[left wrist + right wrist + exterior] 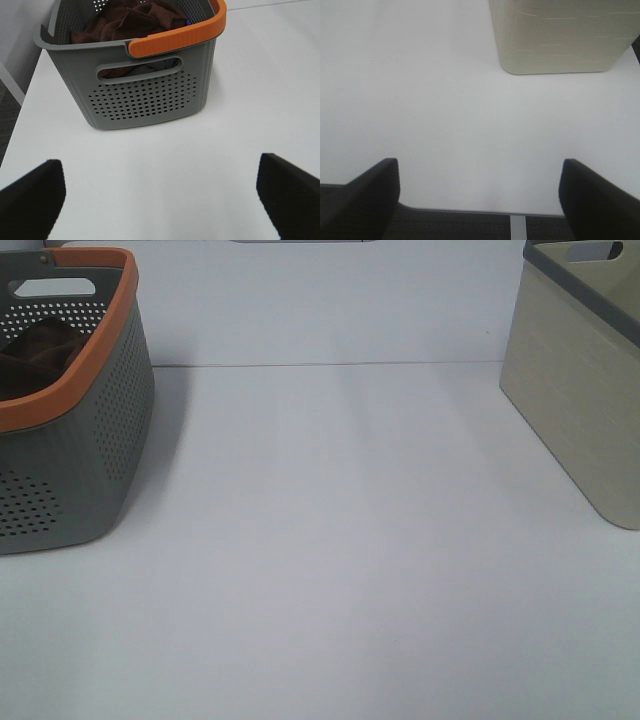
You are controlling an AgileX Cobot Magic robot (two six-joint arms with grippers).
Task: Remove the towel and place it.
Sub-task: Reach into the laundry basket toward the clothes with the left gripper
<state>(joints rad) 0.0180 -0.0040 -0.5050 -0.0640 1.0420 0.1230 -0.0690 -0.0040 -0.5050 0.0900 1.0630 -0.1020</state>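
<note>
- The towel (131, 21) lies bunched inside the basket (150, 102) — dark reddish-brown folds heaped up to about the level of the rim.
- The basket is grey with perforated walls and a handle slot (140, 70) in its end wall. An orange band (185, 35) runs along part of its rim.
- It stands upright on the white table (330, 560), at the far left of the high view.
- In the high view only a dark patch of the towel (35, 345) shows, low behind the orange band.
- A speck of blue (187, 22) sits at the towel's edge against the basket wall; it is too small to tell what it is.
- Through the handle slot some brown and some greyish cloth shows.
- The left gripper (160, 197) is open — its two black fingers (32, 200) stand wide apart and hold nothing. It is above the table, near the basket's end wall but not touching it.
- The right gripper (480, 200) is open too, its fingers (367, 195) spread wide and holding nothing. It is above the table's near edge, with dark floor (455, 225) showing below.
- A beige bin (560, 40) stands on the table ahead of the right gripper, well apart from it.
- In the high view the bin (580, 410) is at the far right, with a grey rim and a handle slot of its own.
- Basket and bin are well apart, with the table stretching between them.
</note>
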